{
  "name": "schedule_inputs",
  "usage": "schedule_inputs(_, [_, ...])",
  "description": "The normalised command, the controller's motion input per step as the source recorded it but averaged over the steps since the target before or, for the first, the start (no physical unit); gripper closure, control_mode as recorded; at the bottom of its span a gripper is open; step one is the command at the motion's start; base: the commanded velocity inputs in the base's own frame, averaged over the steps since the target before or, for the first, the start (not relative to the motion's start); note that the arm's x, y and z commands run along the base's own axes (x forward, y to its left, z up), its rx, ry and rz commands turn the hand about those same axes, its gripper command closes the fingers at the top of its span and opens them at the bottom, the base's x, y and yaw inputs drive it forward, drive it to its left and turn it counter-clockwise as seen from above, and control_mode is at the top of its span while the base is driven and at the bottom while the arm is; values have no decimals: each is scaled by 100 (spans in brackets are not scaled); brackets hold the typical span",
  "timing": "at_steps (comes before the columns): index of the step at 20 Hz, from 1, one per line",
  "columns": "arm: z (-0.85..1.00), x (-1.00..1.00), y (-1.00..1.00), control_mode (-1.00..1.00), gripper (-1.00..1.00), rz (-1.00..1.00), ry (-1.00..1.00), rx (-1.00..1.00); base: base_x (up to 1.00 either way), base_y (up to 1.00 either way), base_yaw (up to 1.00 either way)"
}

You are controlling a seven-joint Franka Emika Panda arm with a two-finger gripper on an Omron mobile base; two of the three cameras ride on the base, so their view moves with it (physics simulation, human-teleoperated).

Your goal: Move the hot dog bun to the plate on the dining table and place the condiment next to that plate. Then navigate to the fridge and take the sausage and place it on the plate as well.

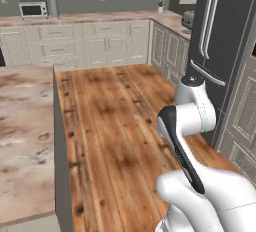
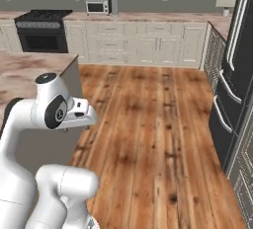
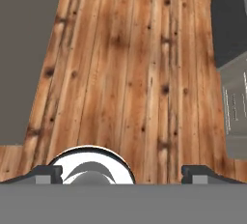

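Dark fridge (image 1: 225, 36) stands closed beside the wooden floor (image 1: 110, 126).

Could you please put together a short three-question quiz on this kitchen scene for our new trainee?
1. True or false: the fridge doors are shut.
2. What stands beside the microwave on the back counter? A) a grey canister B) a kettle C) a pan
3. Fill in: the gripper is ____ and looks down on the wooden floor.

Key: 1 true; 2 A; 3 open.
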Motion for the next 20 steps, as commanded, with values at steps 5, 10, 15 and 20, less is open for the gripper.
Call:
schedule_inputs(5, [0, 0, 0, 100, -100, 0, 0, 0, 100, -99, 5])
schedule_inputs(10, [0, 0, 0, 100, -100, 0, 0, 0, 100, -44, 1])
schedule_inputs(15, [0, 0, 0, 100, -100, 0, 0, 0, 100, -2, -9])
schedule_inputs(20, [0, 0, 0, 100, -100, 0, 0, 0, 100, 0, -26])
